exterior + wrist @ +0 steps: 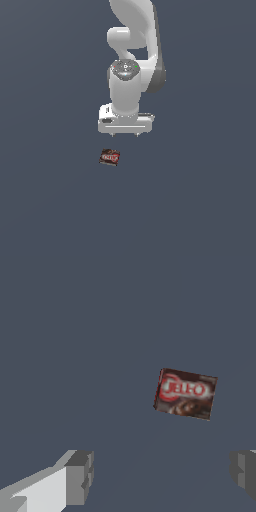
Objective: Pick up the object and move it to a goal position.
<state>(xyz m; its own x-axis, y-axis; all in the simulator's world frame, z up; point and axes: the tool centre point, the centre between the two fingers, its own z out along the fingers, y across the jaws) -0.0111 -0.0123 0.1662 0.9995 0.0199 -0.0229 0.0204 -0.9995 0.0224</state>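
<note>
So in the exterior view, nothing but plain dark grey-blue floor is seen over on the exterior view's left. Moving toward the middle, the box is found lying flat on that floor, a small dark brown thing with a red and white label on top, turned a bit askew. It's clearly dwarfed by the gripper, which is held just above and slightly toward the exterior view's right of it, not touching. Only the two short fingertips can be made out poking from under the white hand there, set well apart from each other. The white arm is stacked up behind the hand, running off the top of the frame.

In the wrist view the same box is shown resting on the floor, label up, with "JELL-O" printed in white on red. One grey finger pad is seen at one side and the other at the far edge, with a wide gap of bare floor between them, so the pincer is spread wide with nothing in it. The box isn't between the fingers; it's sitting ahead of them, closer to the far-side finger.
</note>
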